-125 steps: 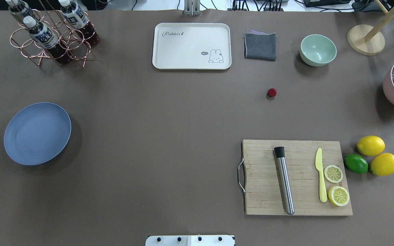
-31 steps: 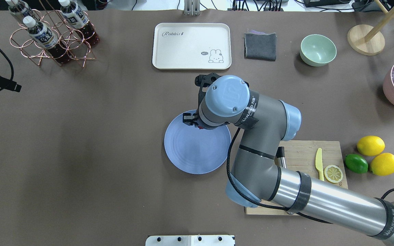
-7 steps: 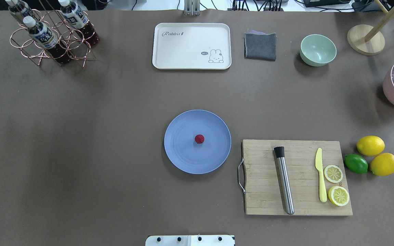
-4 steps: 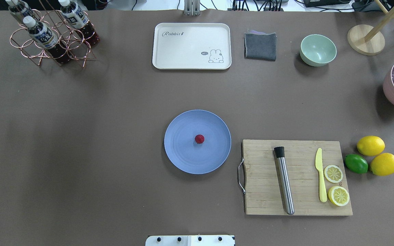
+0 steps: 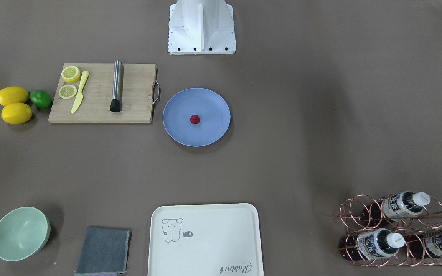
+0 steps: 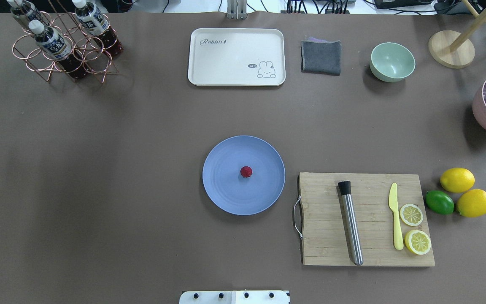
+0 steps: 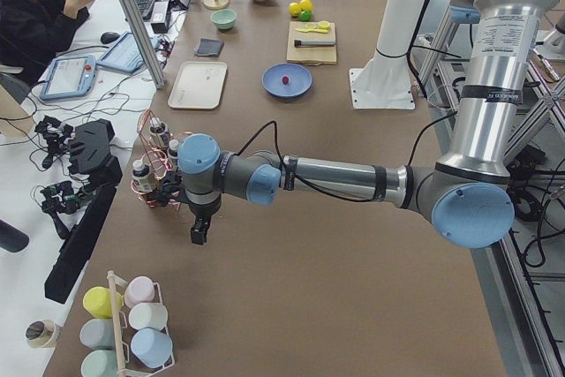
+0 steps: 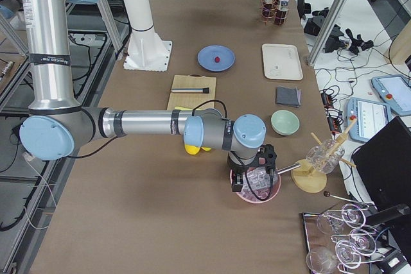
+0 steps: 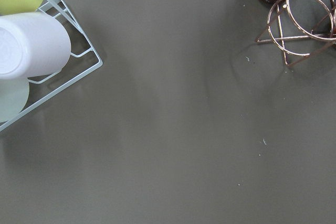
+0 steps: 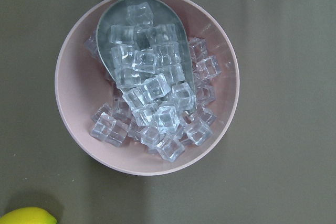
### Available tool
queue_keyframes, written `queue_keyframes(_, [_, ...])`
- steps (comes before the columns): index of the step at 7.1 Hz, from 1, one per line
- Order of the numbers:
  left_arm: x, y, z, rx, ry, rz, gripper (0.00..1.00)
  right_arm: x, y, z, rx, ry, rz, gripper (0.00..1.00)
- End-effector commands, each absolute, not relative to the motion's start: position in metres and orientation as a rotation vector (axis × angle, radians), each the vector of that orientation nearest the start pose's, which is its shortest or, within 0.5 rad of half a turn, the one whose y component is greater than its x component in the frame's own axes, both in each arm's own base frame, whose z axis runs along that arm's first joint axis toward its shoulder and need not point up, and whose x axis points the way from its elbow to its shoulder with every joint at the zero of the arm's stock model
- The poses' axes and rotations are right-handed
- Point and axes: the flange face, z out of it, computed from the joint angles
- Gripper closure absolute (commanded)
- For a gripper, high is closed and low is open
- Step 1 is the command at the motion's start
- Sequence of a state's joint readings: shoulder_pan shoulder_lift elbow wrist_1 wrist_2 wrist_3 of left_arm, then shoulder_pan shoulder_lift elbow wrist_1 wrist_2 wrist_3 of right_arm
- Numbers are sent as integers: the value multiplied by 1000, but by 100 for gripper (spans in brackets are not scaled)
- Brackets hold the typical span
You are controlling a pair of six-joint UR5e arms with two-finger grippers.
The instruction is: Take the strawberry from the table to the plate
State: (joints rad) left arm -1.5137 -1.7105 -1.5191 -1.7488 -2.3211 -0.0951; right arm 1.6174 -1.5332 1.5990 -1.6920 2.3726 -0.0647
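The small dark-red strawberry [image 6: 246, 172] [image 5: 195, 119] lies near the middle of the round blue plate [image 6: 222, 198] [image 5: 178, 130], which rests on the brown table [image 6: 141, 139]. No arm shows in the overhead or front views. In the exterior left view my left gripper [image 7: 199, 234] hangs beside the bottle rack, far from the plate [image 7: 298, 87]. My right gripper [image 8: 252, 178], seen in the exterior right view, hovers over a pink bowl of ice. I cannot tell whether either gripper is open or shut.
A wooden cutting board [image 6: 323, 249] with a steel muddler, yellow knife and lemon slices lies right of the plate. Beyond it sit two lemons [image 6: 457, 180] and a lime [image 6: 439, 202]. At the far edge are a cream tray [image 6: 236, 57], grey cloth [image 6: 321, 57], green bowl [image 6: 392, 61] and bottle rack [image 6: 63, 46].
The plate went from the table's left to its middle, and the strawberry from the table onto it. The right arm that hung over the plate has withdrawn. Nothing on the table moved in the last second.
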Motion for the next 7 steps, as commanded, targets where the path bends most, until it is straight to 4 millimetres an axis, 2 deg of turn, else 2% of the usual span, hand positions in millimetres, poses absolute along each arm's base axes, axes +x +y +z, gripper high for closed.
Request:
queue_keyframes(1, [-37,-568,594,197,759,56,2,86,-501,635,-6,-802,8,0])
queue_keyframes(7, [-38,-569,592,201,754,53,2,86,-500,634,-4,-814,8,0])
